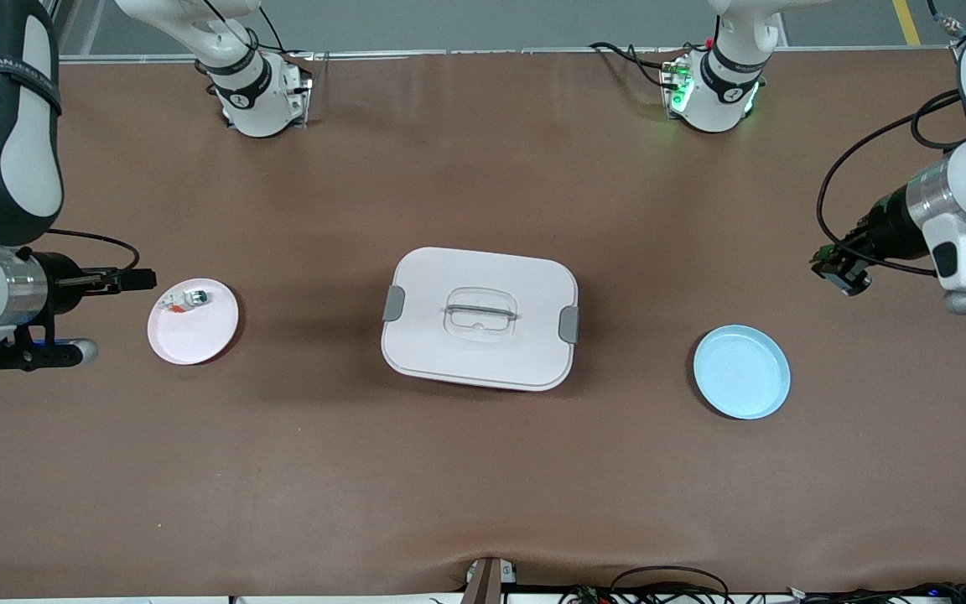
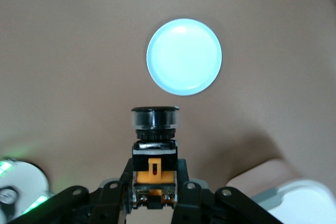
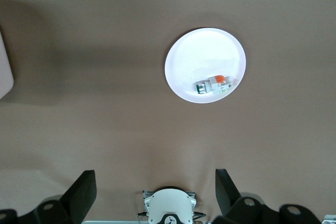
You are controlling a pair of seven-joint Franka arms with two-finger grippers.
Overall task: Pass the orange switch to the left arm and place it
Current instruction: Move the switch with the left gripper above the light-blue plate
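L hand [image 2: 152, 198] pinches orange switch [image 2: 154, 150] over desk nr blue plate [image 1: 741, 372], past box [image 1: 480, 317]; placing left. R hand [image 3: 152, 195] spread, waits.

Brown table covering [image 1: 483, 470] spans the whole work surface, smooth apart from a slight wrinkle at the edge nearest the front camera. Pink plate [image 1: 193, 321] lies flat toward the right arm's end of the table. On it, at the part of the plate farther from the front camera, rests a small white-and-green part [image 1: 185, 301] with a red-orange tip, lying on its side. Light-blue plate [image 1: 741, 372] lies flat toward the left arm's end, slightly nearer the front camera than the pink plate. Loose black cables [image 1: 667, 587] run along the near table edge.
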